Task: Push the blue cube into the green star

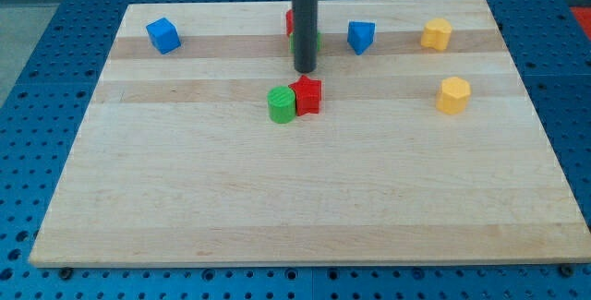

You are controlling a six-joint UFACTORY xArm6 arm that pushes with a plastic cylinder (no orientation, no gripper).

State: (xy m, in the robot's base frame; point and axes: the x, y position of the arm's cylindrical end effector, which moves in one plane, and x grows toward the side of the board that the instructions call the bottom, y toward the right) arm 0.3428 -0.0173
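Note:
The blue cube [162,35] lies near the board's top left corner. A green block [318,41] sits at the top centre, mostly hidden behind my rod, so I cannot make out its shape. A red block [289,20] shows as a sliver just beside it, also behind the rod. My tip [305,68] rests on the board just below that green block and just above the red star [307,95]. The tip is far to the right of the blue cube and touches no block that I can see.
A green cylinder [281,104] touches the red star's left side. A second blue block [361,37] lies right of the rod. Two yellow blocks lie at the right, one at the top [436,34] and one lower [452,95]. The wooden board [295,198] sits on a blue perforated table.

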